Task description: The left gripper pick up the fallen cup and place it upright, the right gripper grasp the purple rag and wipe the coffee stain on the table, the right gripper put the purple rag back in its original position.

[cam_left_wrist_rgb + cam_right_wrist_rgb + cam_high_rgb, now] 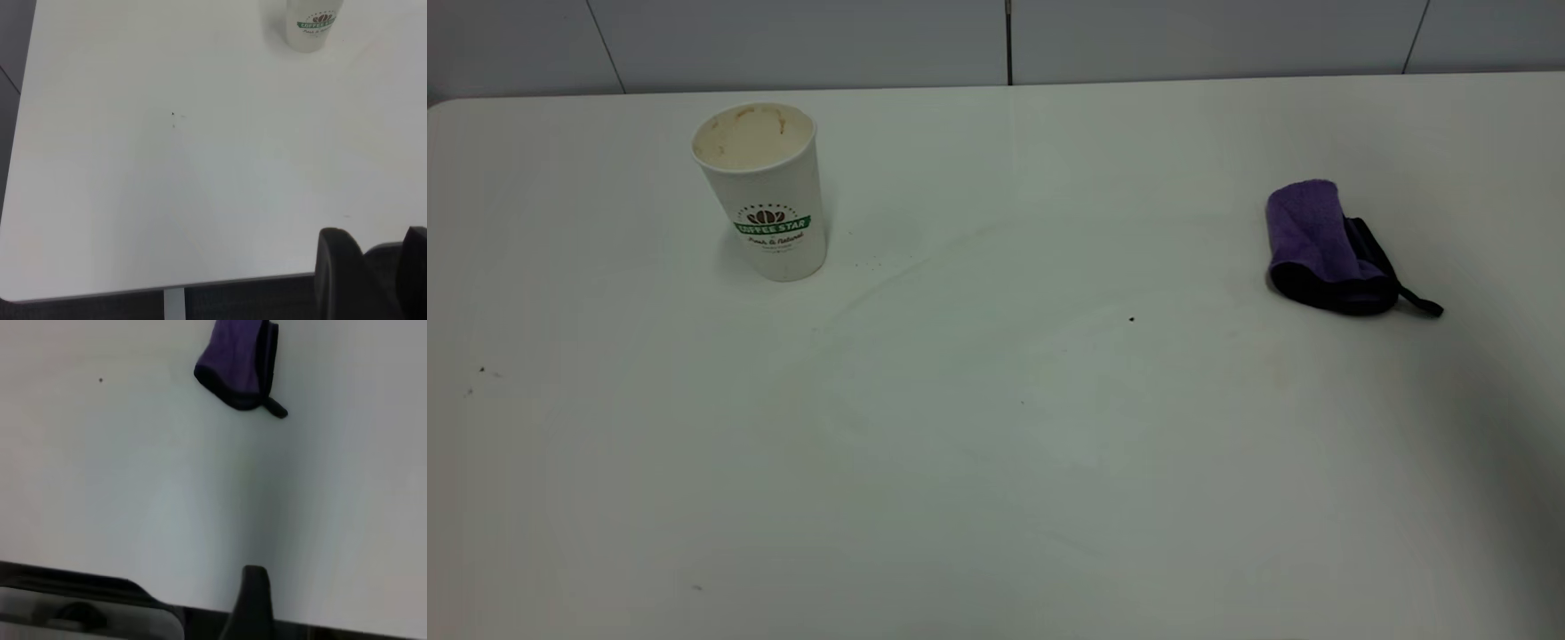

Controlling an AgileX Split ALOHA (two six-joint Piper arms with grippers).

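The cup [763, 190] stands upright at the back left of the table [996, 551], with nothing holding it. It also shows in the left wrist view [313, 25]. The purple rag [1327, 249] lies folded at the right, its loop tab pointing right, and shows in the right wrist view [239, 365]. No dark coffee stain shows, only a faint smear [1049, 382] and a tiny speck [1131, 318]. My left gripper [377, 263] is open and empty over the table's near edge, far from the cup. My right gripper [253, 600] shows only as a black part, far from the rag.
Both arms are outside the exterior view. A grey panelled wall [996, 40] runs behind the table. Tiny specks lie near the cup [867, 263] and at the left [482, 370]. The table's edge and rounded corner [20, 293] show in the left wrist view.
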